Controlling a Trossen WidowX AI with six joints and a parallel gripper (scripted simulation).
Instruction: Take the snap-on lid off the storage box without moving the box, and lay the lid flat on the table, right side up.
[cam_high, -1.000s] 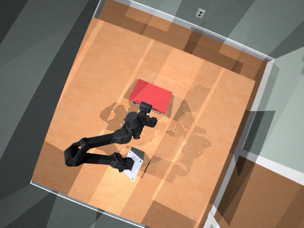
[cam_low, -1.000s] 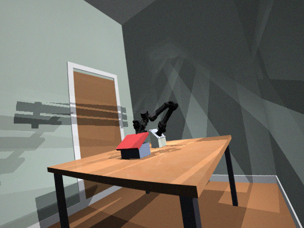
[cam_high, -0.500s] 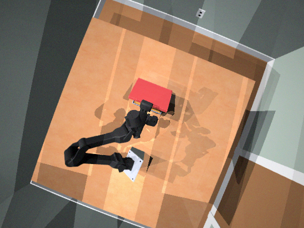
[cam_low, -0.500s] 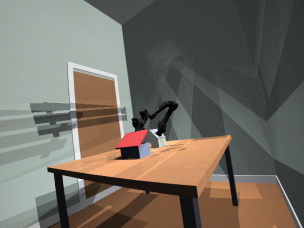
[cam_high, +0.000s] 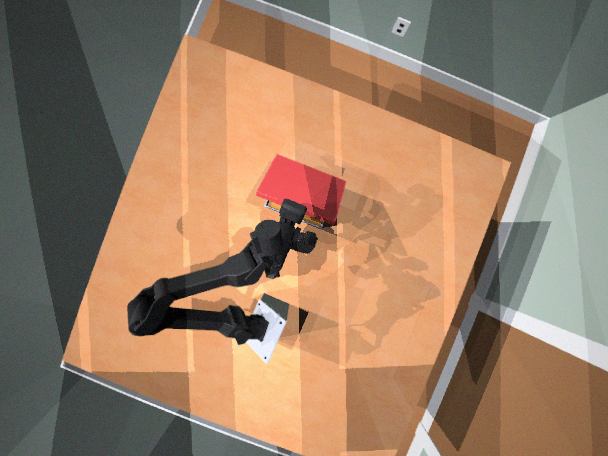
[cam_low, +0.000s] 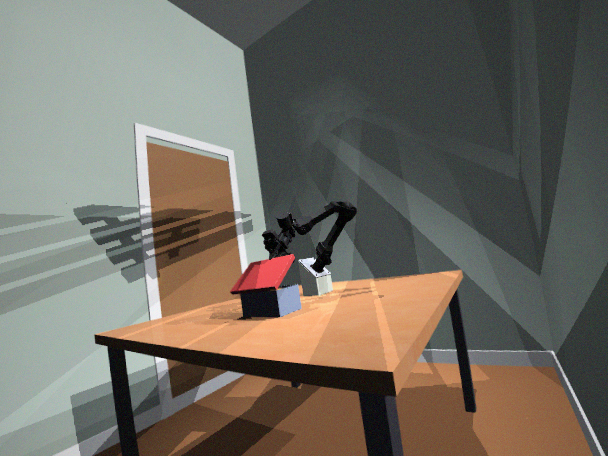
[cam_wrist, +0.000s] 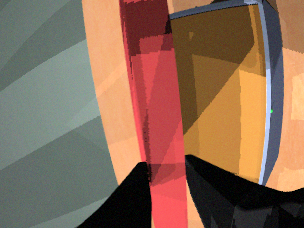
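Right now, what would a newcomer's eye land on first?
The red lid, tilted up like a roof over the box near the table's middle, its raised edge pinched in the gripper. Then the black arm folded back to its white base.

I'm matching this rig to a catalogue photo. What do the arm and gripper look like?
The arm is matte black all over, built of chunky rounded links, on a white square base plate with small dark corner screws. The gripper is black and blocky. No cables or markings show.
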